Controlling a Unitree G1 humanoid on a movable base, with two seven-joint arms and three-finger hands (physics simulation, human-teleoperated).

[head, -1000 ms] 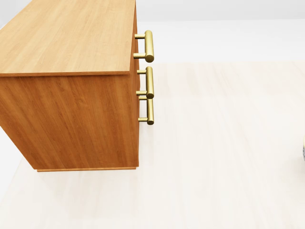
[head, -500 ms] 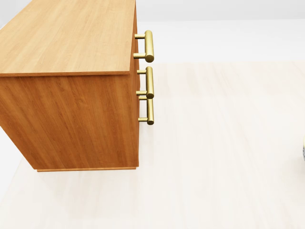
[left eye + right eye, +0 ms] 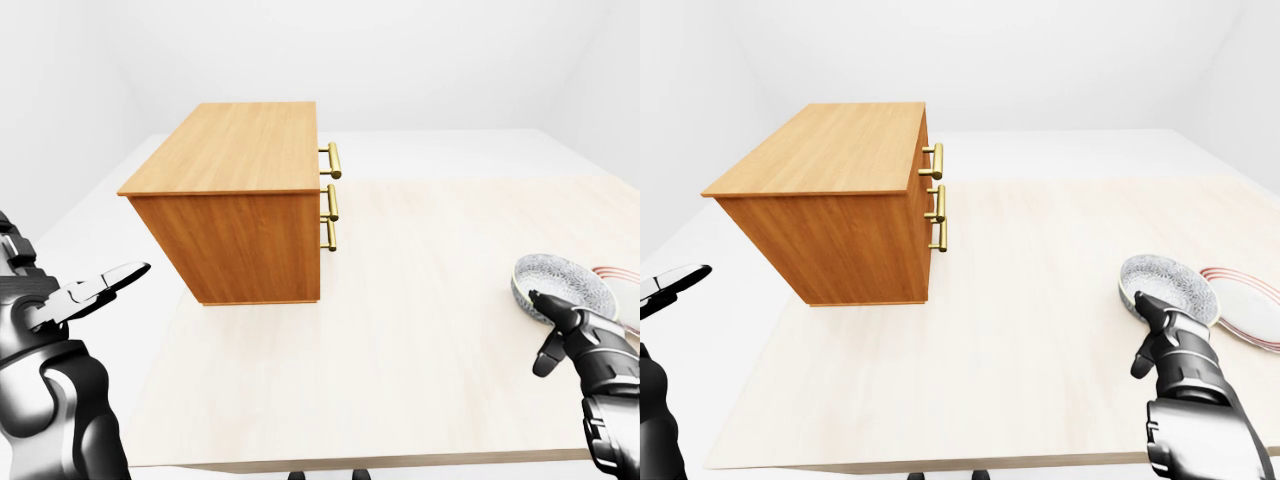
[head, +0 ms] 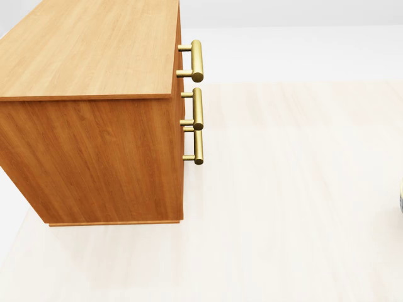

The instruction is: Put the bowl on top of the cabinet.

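Head view is unchanged across the last second: base and cabinet (image 4: pixel 88 107) static, so no progress yet. Speckled grey bowl (image 3: pixel 1167 288) sits on the desk (image 3: pixel 1020 330) just above the right hand (image 3: pixel 1175 350), whose fingers are spread, empty. Left hand (image 3: pixel 75 295) is wide, well apart.

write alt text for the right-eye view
A wooden cabinet with brass handles stands at upper left on a pale table. At right, a speckled bowl sits beside a plate, with the right hand open just below it.
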